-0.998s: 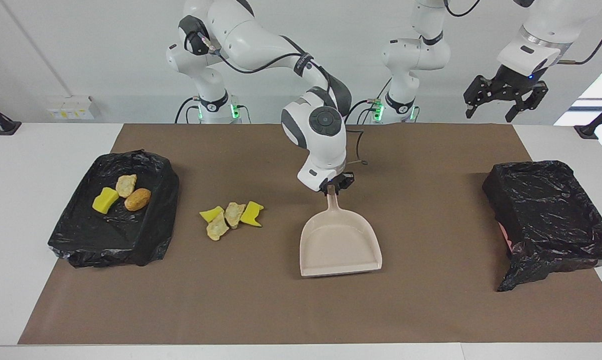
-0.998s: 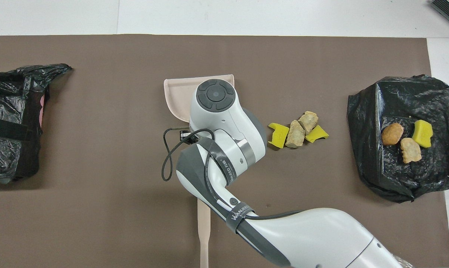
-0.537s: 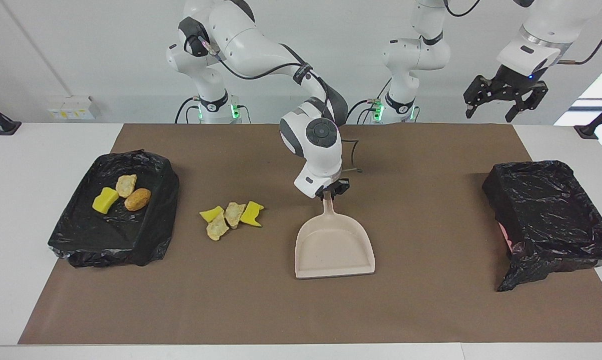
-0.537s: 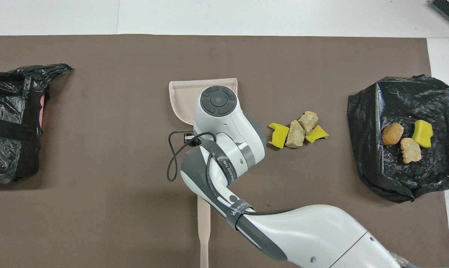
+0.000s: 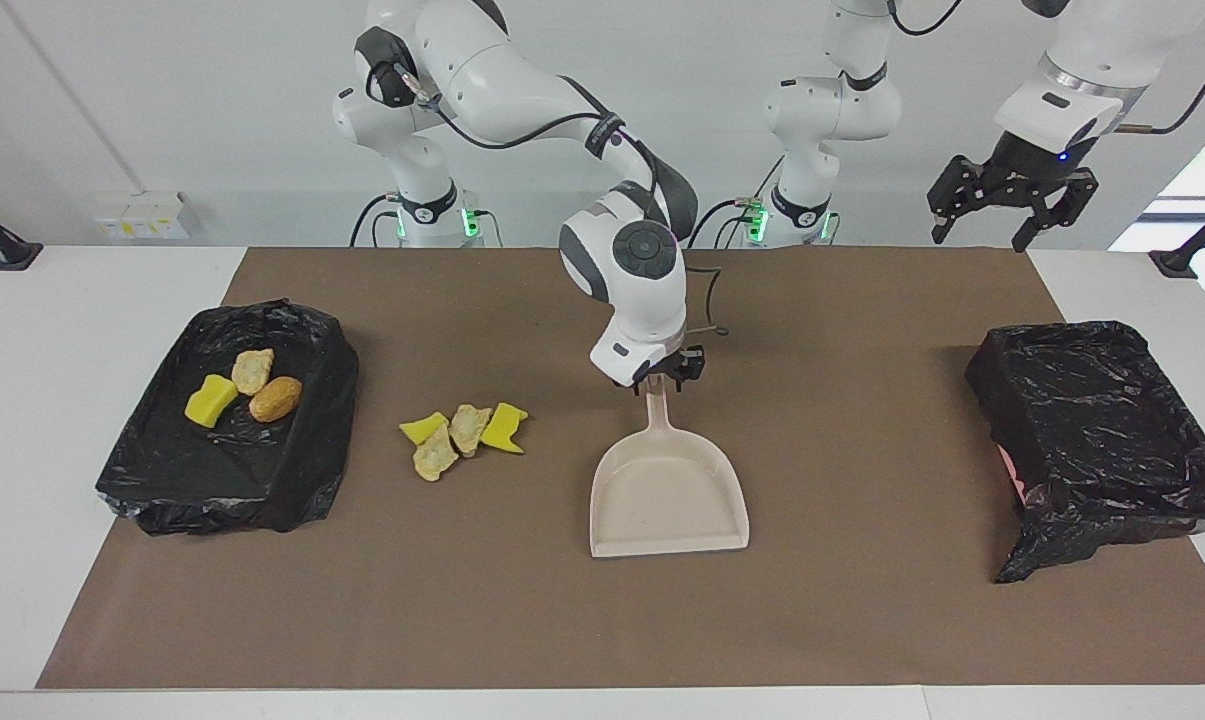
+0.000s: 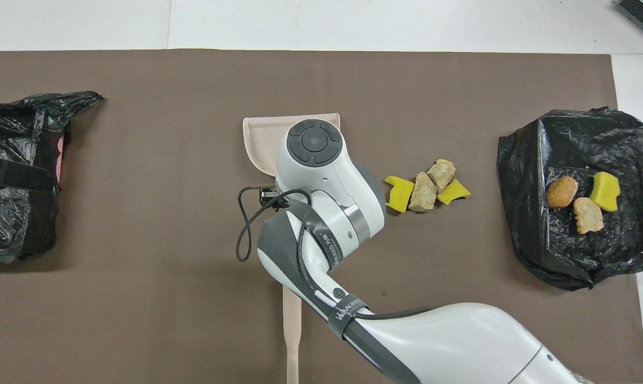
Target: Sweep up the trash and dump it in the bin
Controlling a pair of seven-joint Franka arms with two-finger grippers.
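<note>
At the frame's left you see a crinkled black-bagged bin (image 5: 227, 425) holding three scraps; four trash (image 5: 464, 430) scraps lie loose on the mat. Centre, your right gripper (image 5: 665, 375) releases the smooth beige dustpan (image 5: 667, 497) handle. Upper right, your left gripper (image 5: 1010, 195) waits spread, empty.

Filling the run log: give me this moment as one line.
right gripper: on dustpan handle | left gripper: waiting, open | trash: four scraps on mat, three in bin
</note>
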